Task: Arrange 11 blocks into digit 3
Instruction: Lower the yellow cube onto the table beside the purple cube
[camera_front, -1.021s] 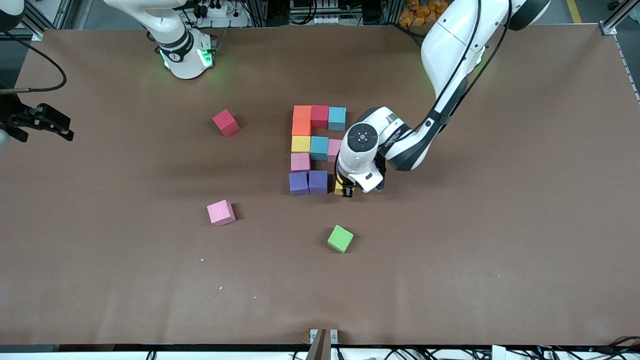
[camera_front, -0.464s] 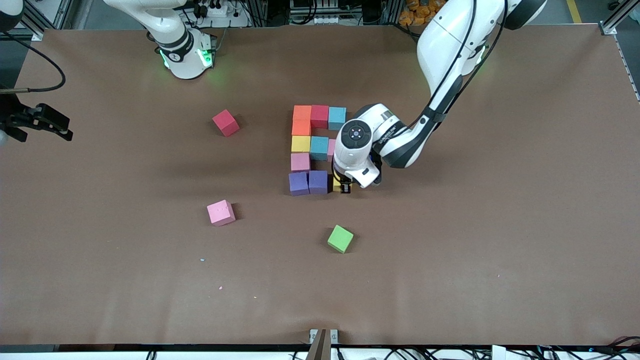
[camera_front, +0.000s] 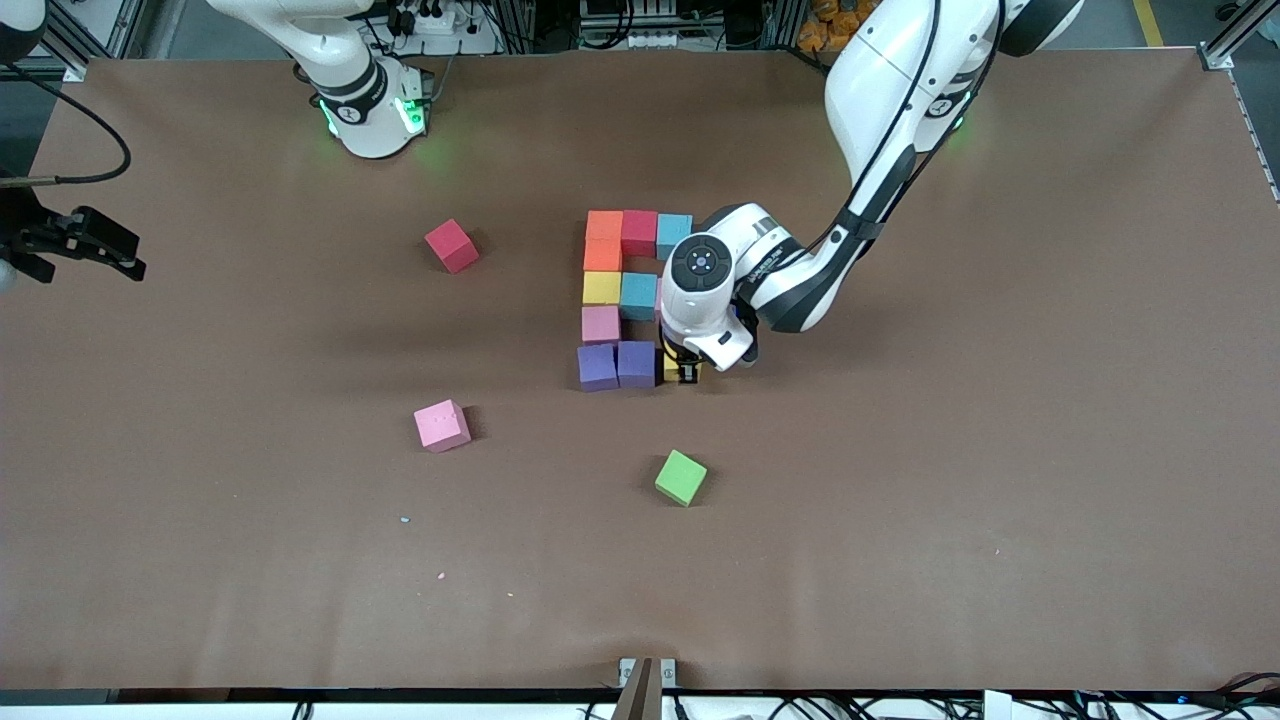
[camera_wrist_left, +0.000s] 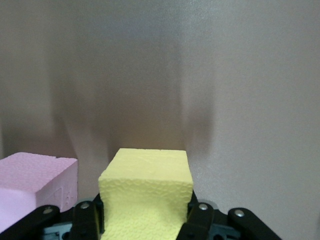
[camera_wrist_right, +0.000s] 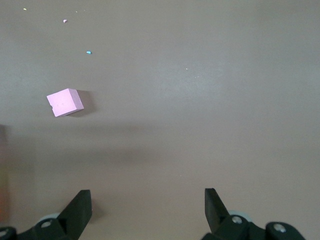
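Note:
Several blocks form a tight cluster mid-table: two orange (camera_front: 603, 240), a red (camera_front: 639, 232), two light blue (camera_front: 674, 236), a yellow (camera_front: 601, 288), a pink (camera_front: 601, 324) and two purple (camera_front: 616, 365). Another pink block (camera_front: 662, 298) is partly hidden under the left arm. My left gripper (camera_front: 684, 372) is shut on a yellow block (camera_front: 671, 370) (camera_wrist_left: 145, 195), low beside the purple pair. The pink block (camera_wrist_left: 35, 182) shows close by in the left wrist view. My right gripper (camera_wrist_right: 147, 200) waits open and empty, high over bare table.
A loose red block (camera_front: 451, 245) lies toward the right arm's end. A loose pink block (camera_front: 441, 425) (camera_wrist_right: 65, 102) and a green cube (camera_front: 681, 477) lie nearer the front camera than the cluster. Small crumbs (camera_front: 405, 520) dot the brown table.
The left gripper has carried the yellow block a little toward the purple blocks, closing the gap. The right arm has not moved.

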